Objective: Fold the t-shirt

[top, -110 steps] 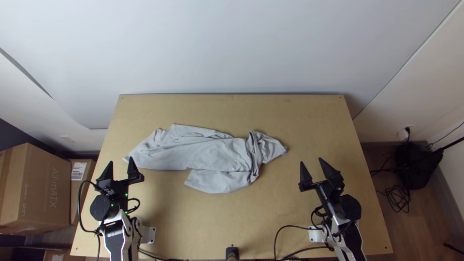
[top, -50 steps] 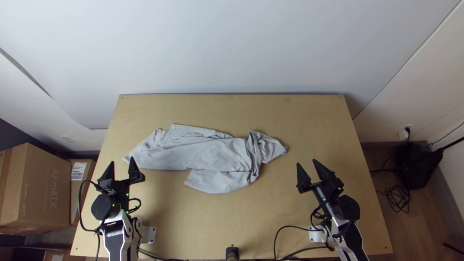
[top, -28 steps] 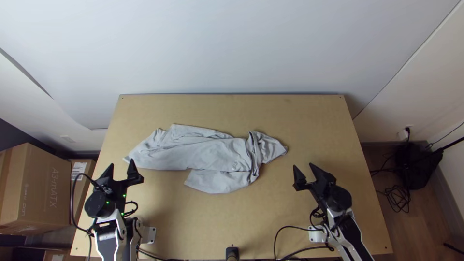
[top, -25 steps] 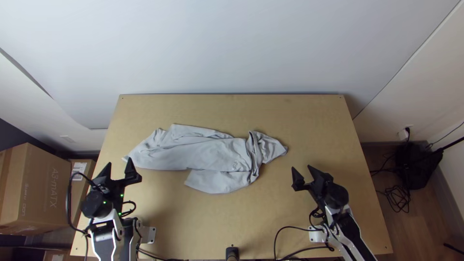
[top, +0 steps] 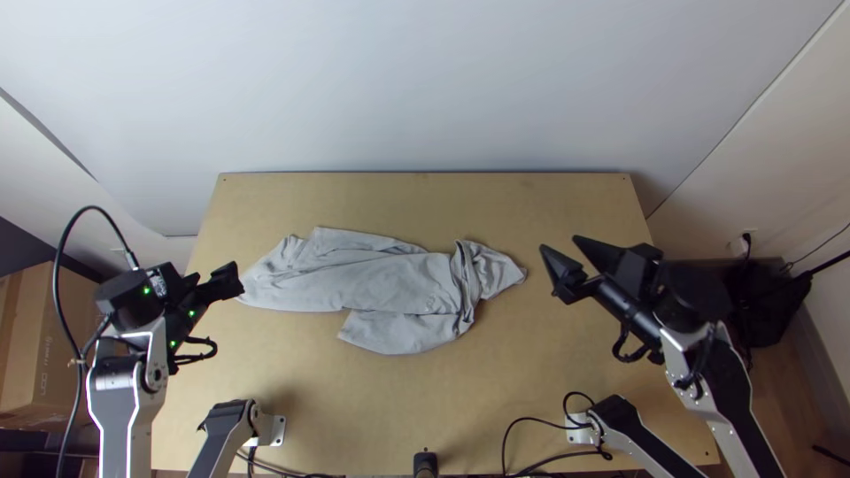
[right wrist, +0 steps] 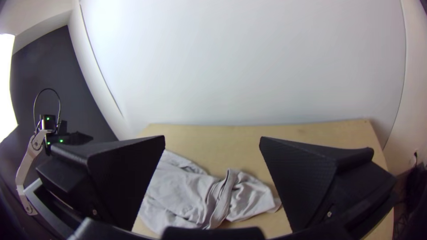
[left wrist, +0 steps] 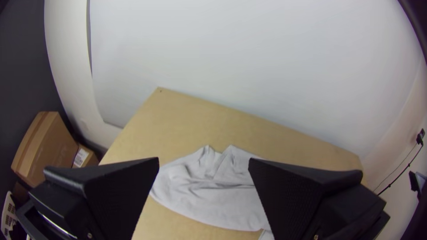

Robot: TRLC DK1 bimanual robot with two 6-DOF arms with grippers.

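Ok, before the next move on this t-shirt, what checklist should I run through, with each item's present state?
1. Left gripper open: ok.
2. Right gripper open: ok.
3. No cloth held in either gripper: ok.
4. T-shirt lying wholly on the table: ok.
5. T-shirt spread flat for folding: not ok, creased along its length and bunched at the end toward the right arm.
6. Both sleeves identified: cannot tell.
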